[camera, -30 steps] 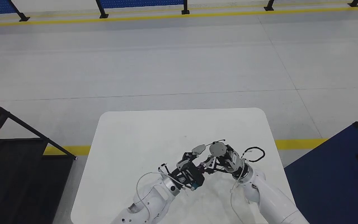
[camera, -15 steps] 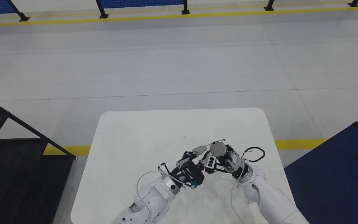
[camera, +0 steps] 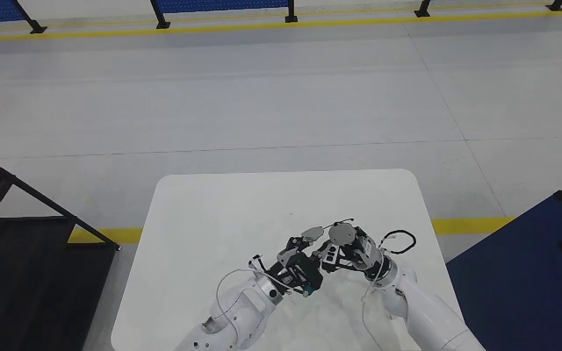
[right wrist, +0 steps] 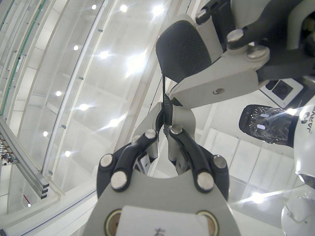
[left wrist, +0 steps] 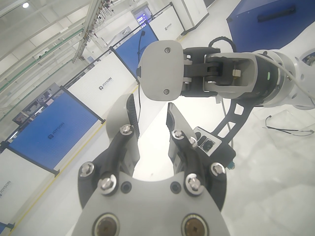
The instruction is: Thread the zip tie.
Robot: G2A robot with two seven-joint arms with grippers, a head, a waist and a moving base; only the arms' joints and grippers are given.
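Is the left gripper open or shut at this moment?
Open: the left gripper shows a clear gap between its fingers.

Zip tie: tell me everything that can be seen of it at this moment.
The zip tie is a thin, black, plastic-looking strap with no closed loop visible. The right tool is shut on it, pinching it partway along. One stretch runs close along a pad of the open left tool. The other rises free, slightly curved, to a small thicker end.
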